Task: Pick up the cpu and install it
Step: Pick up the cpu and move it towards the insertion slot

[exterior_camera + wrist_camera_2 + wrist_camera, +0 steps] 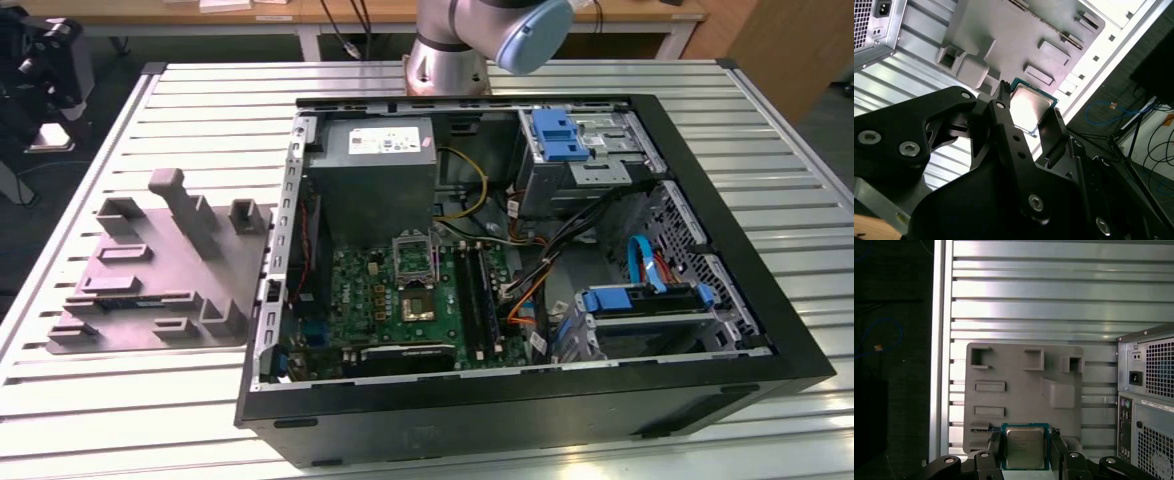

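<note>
Nearest, in both wrist views: black two-finger gripper [1025,436], closed partway and clamped on the cpu [1025,449], with fingers [995,452] pressed against two opposite edges. Small silvery square chip with a green rim, held flat, metal top toward the cameras, well above the table. Below it: grey moulded fixture tray [1024,385] with raised blocks and shallow slots, lying on a slatted aluminium table [1034,300]. Just beside the tray: rear panel of a computer case [1151,440], with vent grilles and a power inlet. In the exterior view: same case lying open, green motherboard [387,300] inside, metal-framed socket [418,300] with a dark centre mid-board, tray on the exterior view's left of the case, arm base [447,50] beyond the case.
</note>
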{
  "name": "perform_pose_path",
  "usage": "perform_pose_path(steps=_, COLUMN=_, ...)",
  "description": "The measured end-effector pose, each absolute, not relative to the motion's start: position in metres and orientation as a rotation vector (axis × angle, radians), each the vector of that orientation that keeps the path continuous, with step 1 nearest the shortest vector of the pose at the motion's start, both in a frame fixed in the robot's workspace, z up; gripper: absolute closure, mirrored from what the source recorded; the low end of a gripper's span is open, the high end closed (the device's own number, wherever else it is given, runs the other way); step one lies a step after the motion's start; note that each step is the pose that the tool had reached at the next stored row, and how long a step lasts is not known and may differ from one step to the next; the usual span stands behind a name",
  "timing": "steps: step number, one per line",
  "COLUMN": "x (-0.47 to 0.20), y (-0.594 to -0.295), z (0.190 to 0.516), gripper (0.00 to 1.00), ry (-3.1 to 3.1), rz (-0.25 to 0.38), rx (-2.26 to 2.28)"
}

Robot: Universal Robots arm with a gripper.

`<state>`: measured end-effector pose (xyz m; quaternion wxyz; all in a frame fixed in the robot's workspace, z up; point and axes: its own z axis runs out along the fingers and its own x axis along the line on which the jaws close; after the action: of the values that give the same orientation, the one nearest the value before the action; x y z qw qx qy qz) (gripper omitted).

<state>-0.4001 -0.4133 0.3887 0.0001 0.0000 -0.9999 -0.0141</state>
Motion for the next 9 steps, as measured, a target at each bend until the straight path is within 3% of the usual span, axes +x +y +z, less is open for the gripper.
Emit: perform_pose_path(steps=9, x=-0.3909, y=-0.4133, z=0.3886, gripper=0.53, ry=-3.141, rz=-0.044, rx=0.000)
